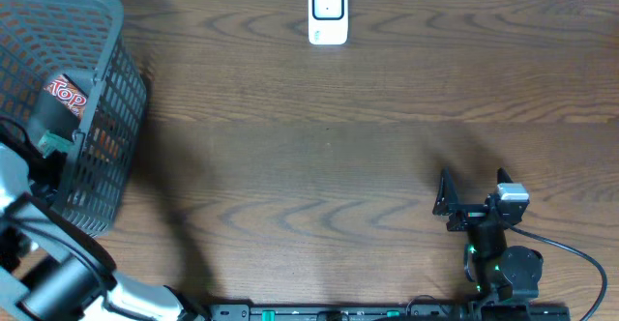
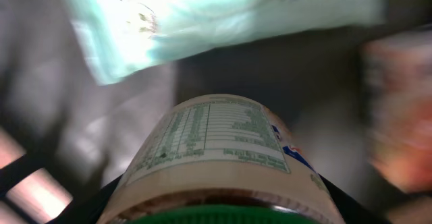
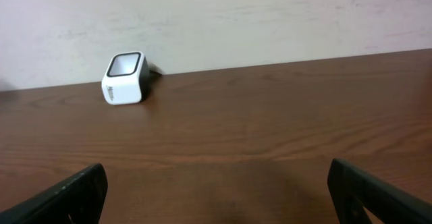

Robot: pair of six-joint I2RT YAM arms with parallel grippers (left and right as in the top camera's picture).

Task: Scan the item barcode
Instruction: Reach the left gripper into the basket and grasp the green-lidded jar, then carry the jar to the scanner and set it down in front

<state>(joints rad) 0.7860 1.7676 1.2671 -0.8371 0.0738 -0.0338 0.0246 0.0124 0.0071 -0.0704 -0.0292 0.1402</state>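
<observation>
The brown wooden counter [image 1: 368,166] ran the full width of the overhead view. On its far left sat a dark grey mesh basket [image 1: 108,74], and the left arm [image 1: 58,273] reached into it from the near corner. The right arm [image 1: 503,263] was low at the near right, well apart from everything else.

From above, I could make out in the basket a red packet [image 1: 68,94] with white lettering and something teal-green. The left wrist view showed more: a pale teal pouch [image 2: 202,15] across the top, a blurred reddish packet [image 2: 398,109] at the right, and below them the green-lidded jar [image 2: 216,143].

The jar stood upright with its long axis running straight away from that camera. Its lid was nearest the wrist, its base pointed deeper into the basket, and a printed nutrition panel faced sideways. The left gripper [image 2: 219,200] had a dark finger on each side of the jar near the lid, but I could not tell whether they pressed on it or only flanked it.

The right gripper [image 3: 216,193] stood spread wide with nothing between its fingers, facing across bare wood.

The small white barcode scanner [image 1: 328,13] stood at the far edge, centre. The right wrist view showed its slanted window and the wall behind it.
</observation>
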